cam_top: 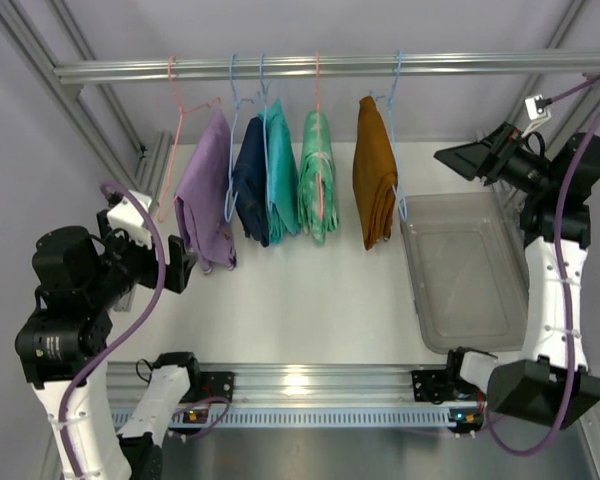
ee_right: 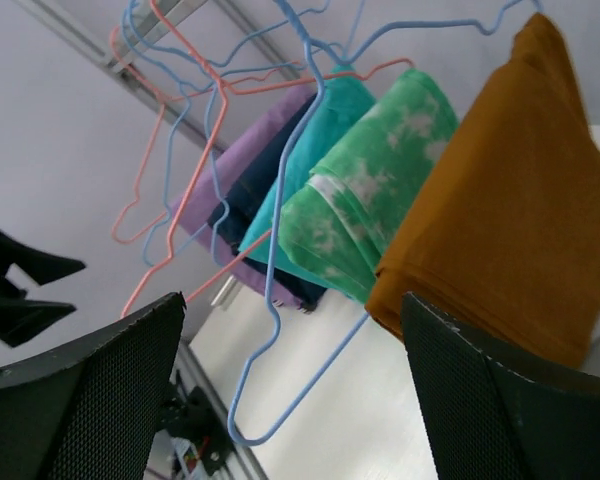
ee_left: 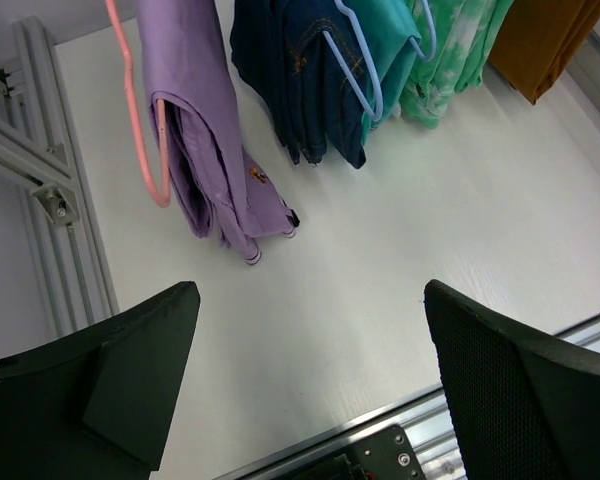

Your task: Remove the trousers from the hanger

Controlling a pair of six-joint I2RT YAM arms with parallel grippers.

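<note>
Rust-orange trousers [cam_top: 374,172] hang folded over a blue hanger [cam_top: 395,95] at the right of the rail [cam_top: 330,67]. Mint-green mottled trousers [cam_top: 318,175] hang on a pink hanger [cam_top: 317,85] to their left. Both show in the right wrist view, the orange pair [ee_right: 510,190] and the green pair [ee_right: 380,190], with the blue hanger [ee_right: 280,330] in front. My right gripper [cam_top: 460,160] is open and empty, raised to the right of the orange pair. My left gripper [cam_top: 185,265] is open and empty, low beside the lilac trousers [cam_top: 208,190].
Teal trousers [cam_top: 280,170] and dark navy trousers [cam_top: 250,180] hang between the lilac and green pairs. A clear plastic bin [cam_top: 470,270] sits on the white table at the right. Metal frame posts [cam_top: 100,130] stand at the left and right.
</note>
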